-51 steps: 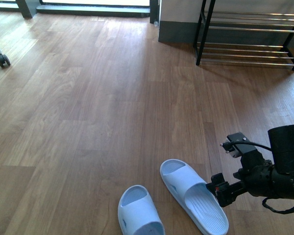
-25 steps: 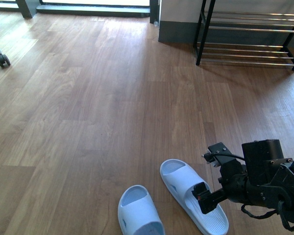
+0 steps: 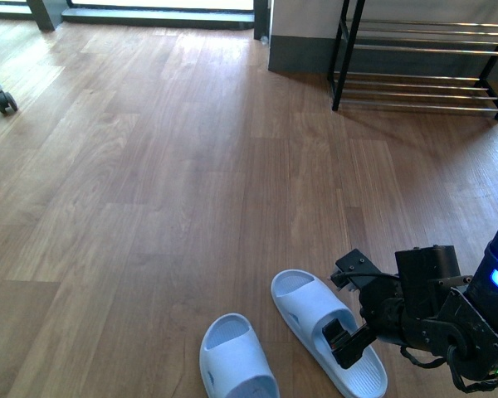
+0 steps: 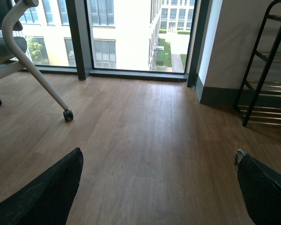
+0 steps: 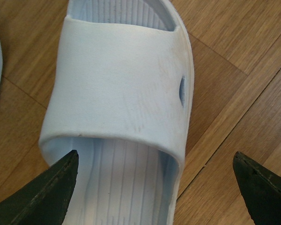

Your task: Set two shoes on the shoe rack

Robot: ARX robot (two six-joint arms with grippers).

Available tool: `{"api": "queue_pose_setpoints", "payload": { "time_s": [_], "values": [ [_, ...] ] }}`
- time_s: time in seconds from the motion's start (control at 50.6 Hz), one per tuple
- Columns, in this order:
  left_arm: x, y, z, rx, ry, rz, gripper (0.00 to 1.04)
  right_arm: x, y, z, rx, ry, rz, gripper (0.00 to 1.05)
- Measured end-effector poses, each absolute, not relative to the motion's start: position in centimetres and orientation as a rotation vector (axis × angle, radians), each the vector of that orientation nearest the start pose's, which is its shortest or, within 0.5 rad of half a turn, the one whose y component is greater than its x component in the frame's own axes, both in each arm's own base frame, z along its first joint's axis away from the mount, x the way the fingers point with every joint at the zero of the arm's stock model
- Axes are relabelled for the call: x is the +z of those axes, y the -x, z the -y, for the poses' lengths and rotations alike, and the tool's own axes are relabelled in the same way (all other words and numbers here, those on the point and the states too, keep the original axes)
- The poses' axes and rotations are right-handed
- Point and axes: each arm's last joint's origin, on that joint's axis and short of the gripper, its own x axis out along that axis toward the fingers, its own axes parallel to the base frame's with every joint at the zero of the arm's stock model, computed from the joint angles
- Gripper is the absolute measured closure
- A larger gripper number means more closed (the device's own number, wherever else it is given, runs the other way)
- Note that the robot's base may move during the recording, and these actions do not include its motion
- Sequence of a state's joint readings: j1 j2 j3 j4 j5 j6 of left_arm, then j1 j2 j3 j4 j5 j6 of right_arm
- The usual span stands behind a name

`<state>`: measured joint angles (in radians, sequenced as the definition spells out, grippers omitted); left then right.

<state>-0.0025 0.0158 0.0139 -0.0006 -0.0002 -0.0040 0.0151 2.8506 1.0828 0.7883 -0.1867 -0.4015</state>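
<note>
Front view shows the right hand (image 3: 346, 342), fingers apart, over a slipper (image 3: 305, 308) well apart from the shoe rack (image 3: 415, 50), whose visible tiers hold nothing.

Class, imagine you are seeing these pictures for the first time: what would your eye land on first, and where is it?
Low in the front view, one pale blue slide slipper lies free on the wood floor; the second slipper lies beneath the open right end effector. The black shoe rack stands far back at the upper right.
</note>
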Motion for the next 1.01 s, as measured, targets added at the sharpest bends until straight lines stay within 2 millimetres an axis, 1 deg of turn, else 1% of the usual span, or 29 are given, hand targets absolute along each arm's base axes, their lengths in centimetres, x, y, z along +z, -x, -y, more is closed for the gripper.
{"api": "queue_pose_setpoints", "payload": {
  "time_s": [0.237,0.434,0.533,0.553,0.612,0.632,0.731,0.81,0.869,0.908,0.968,1.007],
  "values": [
    [16.7,-9.8,0.0,-0.002,0.004,-0.002,0.09,-15.8,-34.3,-0.6,0.361,0.338,-0.894,0.09],
    [16.7,-9.8,0.0,-0.002,0.004,-0.002,0.09,-17.2,-34.7,-0.7,0.342,0.373,-0.853,0.09],
    [16.7,-9.8,0.0,-0.002,0.004,-0.002,0.09,-17.6,-34.7,-0.7,0.326,0.384,-0.843,0.25],
    [16.7,-9.8,0.0,-0.002,0.004,-0.002,0.09,-17.6,-34.4,-0.7,0.321,0.384,-0.843,0.3],
    [16.7,-9.8,0.0,-0.002,0.004,-0.002,0.09,-17.6,-33.9,-0.9,0.313,0.383,-0.849,0.4],
    [16.7,-9.8,0.0,-0.002,0.004,-0.002,0.09,-17.6,-33.8,-1.1,0.311,0.382,-0.85,0.46],
    [16.7,-9.8,0.0,-0.003,0.004,-0.002,0.09,-17.7,-33.7,-1.6,0.301,0.381,-0.867,0.63],
    [16.7,-9.8,0.0,-0.002,0.004,-0.002,0.09,-17.7,-33.8,-1.9,0.289,0.379,-0.871,0.72],
    [16.7,-9.8,0.0,-0.002,0.004,-0.002,0.09,-17.7,-34.1,-2.1,0.283,0.372,-0.873,0.81],
    [16.7,-9.8,0.0,-0.002,0.004,-0.002,0.09,-17.7,-34.2,-2.1,0.28,0.371,-0.873,0.84],
    [16.7,-9.8,0.0,-0.002,0.004,-0.002,0.09,-17.7,-34.4,-2.2,0.27,0.37,-0.87,0.93],
    [16.7,-9.8,0.0,-0.003,0.004,-0.002,0.09,-17.7,-34.5,-2.2,0.269,0.366,-0.871,0.97]
  ]
}}
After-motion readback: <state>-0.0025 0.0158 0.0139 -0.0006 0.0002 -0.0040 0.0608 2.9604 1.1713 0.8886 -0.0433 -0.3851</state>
